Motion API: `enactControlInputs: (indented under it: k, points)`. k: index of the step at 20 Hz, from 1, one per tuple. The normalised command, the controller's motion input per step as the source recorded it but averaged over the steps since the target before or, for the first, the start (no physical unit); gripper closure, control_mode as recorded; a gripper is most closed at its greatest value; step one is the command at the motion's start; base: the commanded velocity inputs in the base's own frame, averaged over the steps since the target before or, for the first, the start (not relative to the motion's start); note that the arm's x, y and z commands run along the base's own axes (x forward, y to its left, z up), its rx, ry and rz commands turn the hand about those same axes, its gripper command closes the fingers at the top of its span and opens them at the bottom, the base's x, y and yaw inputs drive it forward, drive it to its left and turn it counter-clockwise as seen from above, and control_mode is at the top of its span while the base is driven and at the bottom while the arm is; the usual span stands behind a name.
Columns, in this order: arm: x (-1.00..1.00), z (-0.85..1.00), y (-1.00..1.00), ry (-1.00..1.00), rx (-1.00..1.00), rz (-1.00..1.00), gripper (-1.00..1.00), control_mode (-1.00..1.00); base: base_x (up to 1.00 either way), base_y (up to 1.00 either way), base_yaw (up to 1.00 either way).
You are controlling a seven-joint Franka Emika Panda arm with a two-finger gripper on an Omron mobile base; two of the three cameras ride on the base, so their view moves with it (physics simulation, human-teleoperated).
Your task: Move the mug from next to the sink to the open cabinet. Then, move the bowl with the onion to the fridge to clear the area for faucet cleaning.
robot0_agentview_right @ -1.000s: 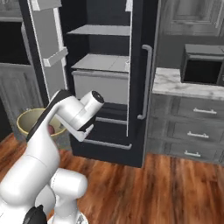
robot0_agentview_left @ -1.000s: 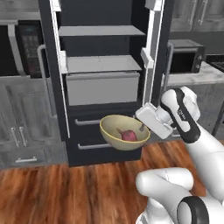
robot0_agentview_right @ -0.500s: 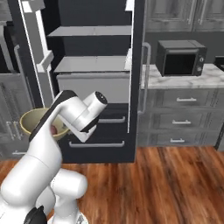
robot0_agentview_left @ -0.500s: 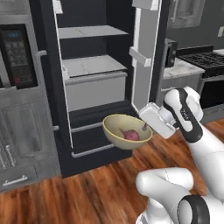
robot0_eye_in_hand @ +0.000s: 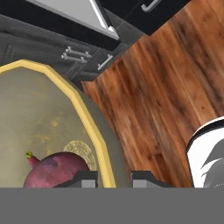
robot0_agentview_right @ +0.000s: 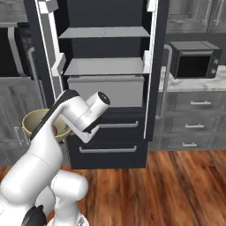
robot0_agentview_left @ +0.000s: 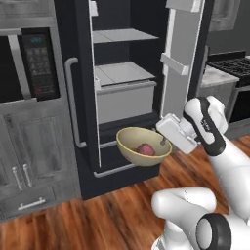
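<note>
Left base view: wide, shallow olive-yellow round bowl (robot0_agentview_left: 143, 146) carried tilted in mid-air before the tall black open fridge (robot0_agentview_left: 124, 88), mouth up, presumably so the small reddish-purple onion (robot0_agentview_left: 145, 149) stays settled at the bottom; two-finger pincer (robot0_agentview_left: 163, 142) clamped on the bowl's right rim, closed narrow across the wall. Right base view: bowl (robot0_agentview_right: 37, 123) partly hidden behind the white arm, left of the fridge (robot0_agentview_right: 106, 84) drawers, clear of the wooden floor (robot0_agentview_right: 176, 185). Hand view: yellow rim (robot0_eye_in_hand: 89, 127) running between the two tips, pinched edge-on; onion (robot0_eye_in_hand: 57, 170) lying inside, pointed tip aimed away from the rim, long axis roughly across the bowl floor.
</note>
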Motion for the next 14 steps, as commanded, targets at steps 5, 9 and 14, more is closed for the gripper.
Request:
enactControlInputs:
  k: [5, 9, 14]
  points:
    - [0.0, 0.0, 0.0, 0.0, 0.0, 0.0, 1.0, 1.0, 0.19, -0.53, 0.0]
    - [0.0, 0.0, 0.0, 0.0, 0.0, 0.0, 1.0, 1.0, 0.16, -0.34, 0.0]
    - [0.0, 0.0, 0.0, 0.0, 0.0, 0.0, 1.0, 1.0, 0.55, 0.0, -0.07]
